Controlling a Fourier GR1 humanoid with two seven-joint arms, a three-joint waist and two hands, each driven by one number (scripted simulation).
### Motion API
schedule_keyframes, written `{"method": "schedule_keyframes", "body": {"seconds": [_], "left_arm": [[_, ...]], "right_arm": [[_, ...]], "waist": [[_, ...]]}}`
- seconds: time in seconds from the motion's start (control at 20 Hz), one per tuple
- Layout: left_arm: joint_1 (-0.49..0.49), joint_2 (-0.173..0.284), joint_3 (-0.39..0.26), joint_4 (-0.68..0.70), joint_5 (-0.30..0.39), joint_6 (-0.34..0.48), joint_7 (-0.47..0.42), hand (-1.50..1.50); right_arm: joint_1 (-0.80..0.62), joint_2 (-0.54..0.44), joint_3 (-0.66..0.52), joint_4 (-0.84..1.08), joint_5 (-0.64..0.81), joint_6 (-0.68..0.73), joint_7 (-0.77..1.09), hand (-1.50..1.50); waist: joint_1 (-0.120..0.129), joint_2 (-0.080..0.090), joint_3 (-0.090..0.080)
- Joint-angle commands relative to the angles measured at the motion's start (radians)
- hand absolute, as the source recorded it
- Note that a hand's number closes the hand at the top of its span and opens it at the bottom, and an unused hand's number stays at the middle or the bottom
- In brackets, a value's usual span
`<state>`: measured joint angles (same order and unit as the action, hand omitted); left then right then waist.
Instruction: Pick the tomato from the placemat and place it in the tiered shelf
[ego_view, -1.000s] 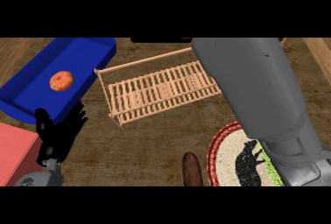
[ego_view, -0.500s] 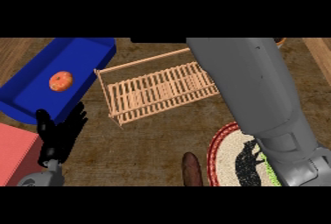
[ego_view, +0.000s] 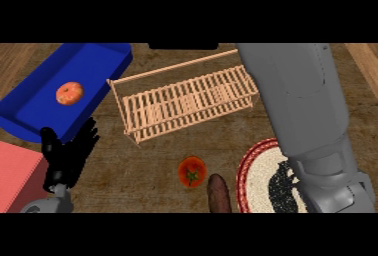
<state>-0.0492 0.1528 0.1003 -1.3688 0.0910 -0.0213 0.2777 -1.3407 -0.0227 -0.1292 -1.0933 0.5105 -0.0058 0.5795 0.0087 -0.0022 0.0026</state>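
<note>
- My left hand (ego_view: 66, 160) rests at eight o'clock, fingers straight and open, holding nothing.
- The tomato (ego_view: 192, 171) lies on the bare counter near six o'clock, just left of the placemat (ego_view: 255, 175), below the tiered shelf (ego_view: 184, 102).
- It looks round, smooth, soft; I'd cup its sides, not pinch.
- My right hand is hidden below my forearm (ego_view: 303, 115); its fingers I cannot tell.

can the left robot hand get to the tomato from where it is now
Probably yes. The left robot hand rests open at the view's left, and bare counter lies between it and the tomato, which lies on the counter beside the placemat. The brown item lies just past the tomato, out of the way.
</note>
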Motion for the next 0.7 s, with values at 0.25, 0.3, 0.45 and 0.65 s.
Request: {"method": "schedule_keyframes", "body": {"seconds": [0.25,0.3,0.45,0.65], "left_arm": [[-0.014,0.039,0.037,0.053,0.014,-0.029,-0.002,0.00],[0.015,0.011,0.013,-0.029,0.019,-0.009,0.049,0.00],[0.014,0.000,0.003,-0.013,0.001,-0.001,0.024,0.00],[0.005,-0.003,0.002,-0.013,0.005,0.002,0.057,0.00]], "right_arm": [[-0.027,-0.007,-0.150,-0.038,-0.129,-0.152,0.033,-1.50],[-0.039,-0.036,-0.167,-0.059,-0.122,-0.171,0.059,-1.50],[-0.053,-0.089,-0.180,0.001,-0.096,-0.215,0.029,-1.50],[-0.019,-0.207,-0.218,-0.047,-0.065,-0.222,0.081,-1.50]], "waist": [[-0.005,0.003,-0.003],[-0.002,-0.001,-0.002],[0.003,0.003,-0.003],[-0.008,0.000,-0.002]]}}
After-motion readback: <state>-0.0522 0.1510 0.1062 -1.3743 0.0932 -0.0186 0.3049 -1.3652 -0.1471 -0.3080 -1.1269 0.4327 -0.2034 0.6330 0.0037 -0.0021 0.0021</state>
